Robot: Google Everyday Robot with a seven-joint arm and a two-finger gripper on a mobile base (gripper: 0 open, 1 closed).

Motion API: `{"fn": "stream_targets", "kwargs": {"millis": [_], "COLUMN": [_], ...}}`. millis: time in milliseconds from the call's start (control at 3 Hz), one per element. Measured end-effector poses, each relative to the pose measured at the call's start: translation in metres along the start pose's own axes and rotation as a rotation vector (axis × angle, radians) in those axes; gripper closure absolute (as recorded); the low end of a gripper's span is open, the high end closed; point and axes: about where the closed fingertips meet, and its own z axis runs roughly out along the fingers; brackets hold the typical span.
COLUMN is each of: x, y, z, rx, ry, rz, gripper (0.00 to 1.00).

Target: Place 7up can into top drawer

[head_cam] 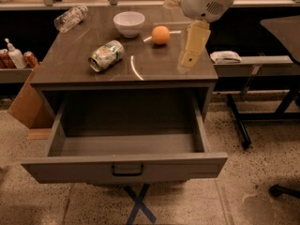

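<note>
The 7up can (107, 56) lies on its side on the dark cabinet top, left of the middle, with its green and white label showing. The top drawer (126, 165) is pulled wide open below it, and its grey inside is empty. My gripper (190, 55) hangs from the white arm above the right part of the cabinet top. It is to the right of the can, apart from it, and holds nothing that I can see.
A white bowl (129, 22), an orange (161, 34) and a clear plastic bottle (70, 18) lie at the back of the top. Red cans (30, 58) and a cardboard box (26, 102) are at the left. A bench with a cloth (225, 56) stands at the right.
</note>
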Motion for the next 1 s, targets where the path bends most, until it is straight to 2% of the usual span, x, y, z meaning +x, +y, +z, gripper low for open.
{"fn": "stream_targets", "kwargs": {"millis": [333, 667, 1000], "x": [-0.003, -0.012, -0.031], "y": [-0.036, -0.078, -0.106], "z": [0.029, 0.068, 0.101], "rx": [0.011, -0.003, -0.037], "ry": [-0.012, -0.006, -0.010], "rz": [-0.096, -0.185, -0.243], "gripper": [0.00, 0.00, 0.00]}}
